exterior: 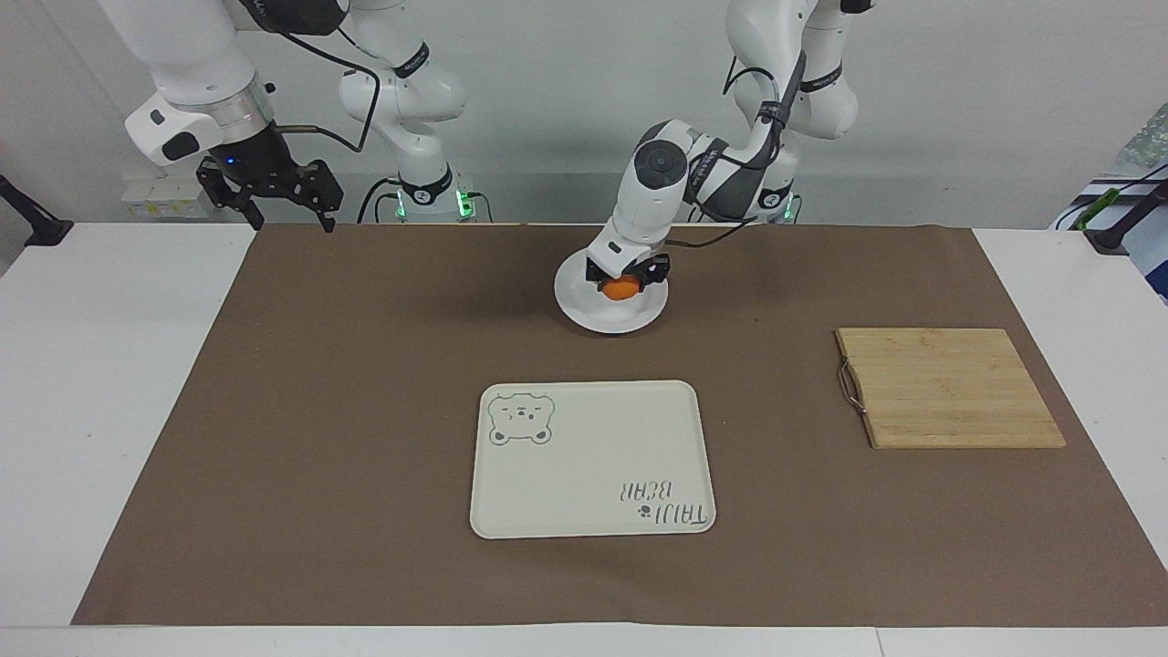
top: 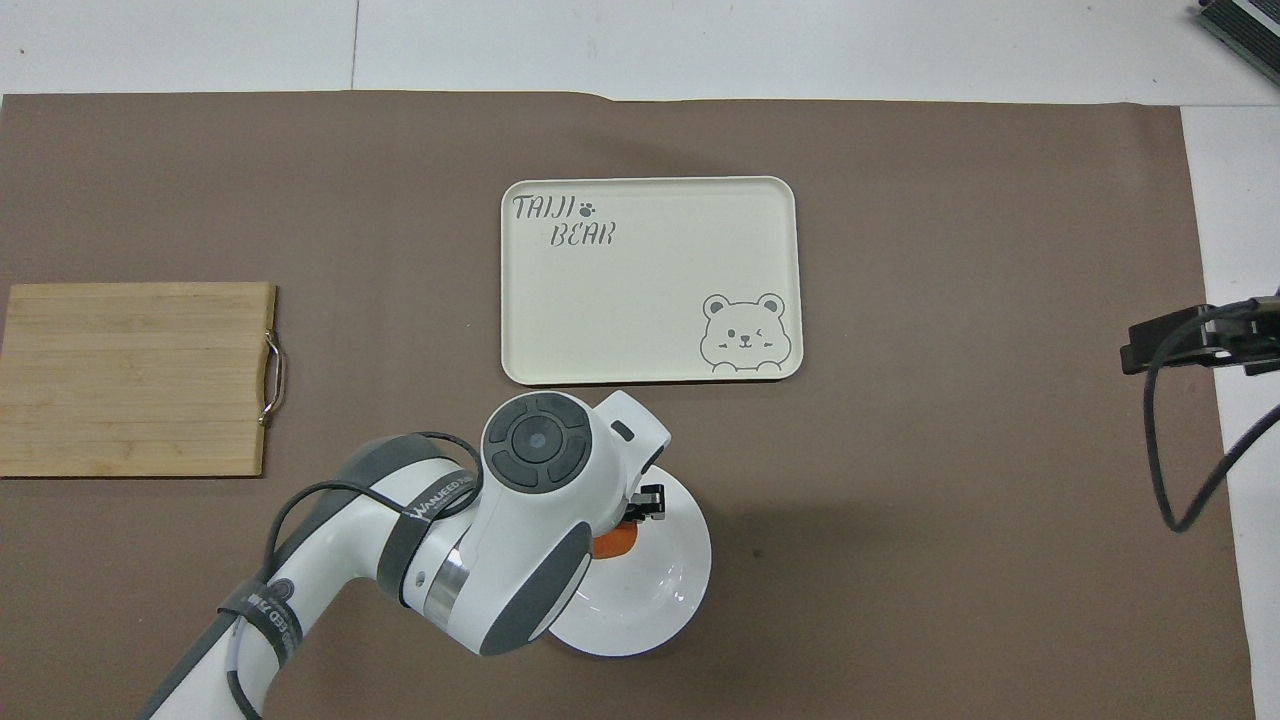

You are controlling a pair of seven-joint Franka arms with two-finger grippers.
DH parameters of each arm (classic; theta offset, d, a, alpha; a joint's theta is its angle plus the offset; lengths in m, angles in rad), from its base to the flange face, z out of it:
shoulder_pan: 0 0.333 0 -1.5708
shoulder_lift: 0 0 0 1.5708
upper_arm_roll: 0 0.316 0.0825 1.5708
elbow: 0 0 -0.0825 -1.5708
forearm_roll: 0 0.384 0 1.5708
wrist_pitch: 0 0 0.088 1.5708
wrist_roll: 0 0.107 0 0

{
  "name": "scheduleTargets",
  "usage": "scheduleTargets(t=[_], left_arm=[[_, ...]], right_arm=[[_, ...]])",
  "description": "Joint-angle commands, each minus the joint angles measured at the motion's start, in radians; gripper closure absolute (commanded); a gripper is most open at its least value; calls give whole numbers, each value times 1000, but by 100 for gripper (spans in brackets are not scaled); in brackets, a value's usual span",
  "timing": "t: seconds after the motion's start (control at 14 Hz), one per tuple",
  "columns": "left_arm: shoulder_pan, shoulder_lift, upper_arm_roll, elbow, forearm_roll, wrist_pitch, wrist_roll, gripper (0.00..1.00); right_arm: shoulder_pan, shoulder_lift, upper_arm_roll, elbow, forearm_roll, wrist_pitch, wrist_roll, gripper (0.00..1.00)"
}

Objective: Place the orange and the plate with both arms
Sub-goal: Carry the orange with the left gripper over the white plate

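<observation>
White worktop (exterior: 109,383) under a brown mat (exterior: 365,383), against a plain pale wall (exterior: 566,91).

The mat covers most of the worktop and leaves white strips bare at both ends and along the edges; a seam line runs across the white surface in the overhead view. The wall is bare and evenly lit, with soft shadows low down where it meets the worktop. Small green lights (exterior: 465,196) glow at that junction. A white socket strip (exterior: 160,201) sits by the wall toward the right arm's end. Dark clamp stands (exterior: 32,224) rise at both ends of the worktop.
</observation>
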Motion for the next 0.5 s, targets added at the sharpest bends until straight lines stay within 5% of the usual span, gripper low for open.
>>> scheduleTargets(t=[0.0,0.43], left_arm=[[-11,-24,19,-50,-15,-4,-4,100],[-16,-14,19,-77,-15,25,-7,100]], right_arm=[[-5,4,2,8,-4,10,-18,0],[-5,4,2,8,-4,10,-18,0]])
